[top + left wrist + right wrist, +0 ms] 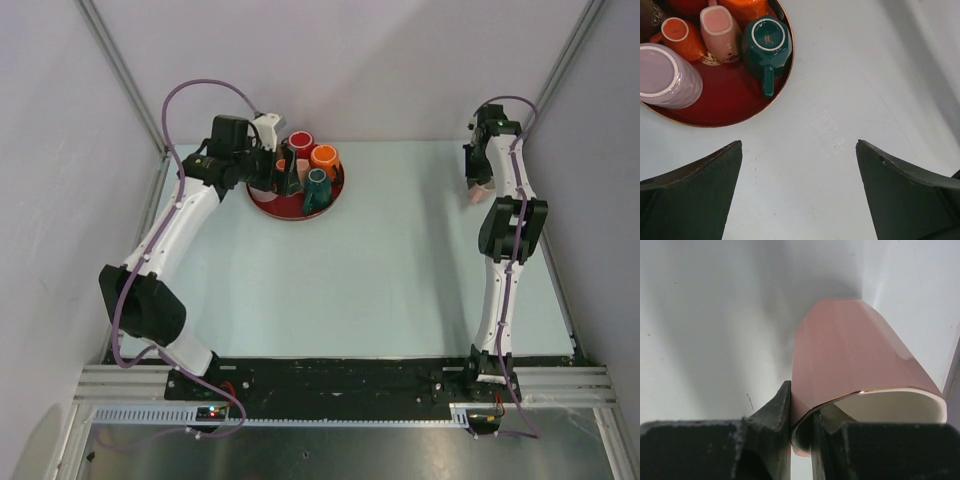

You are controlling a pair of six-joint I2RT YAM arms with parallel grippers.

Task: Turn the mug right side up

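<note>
The right gripper (801, 412) pinches the rim of the pink mug (850, 355). One finger is inside the mug and one is outside, tight on the wall. The mug is at the far right side of the table (380, 260), near the edge. Its open end points back at the gripper and its bottom points away, so it looks tipped, not flat. I cannot tell if the bottom touches the table.

I think the turning step is under way. Next, the gripper needs to tip the mug until the open end faces up. Then it must set the bottom flat and let go.

The left gripper (799, 145) is wide apart and holds nothing. It hangs just beside the tray (730, 105) of cups (767, 40).
</note>
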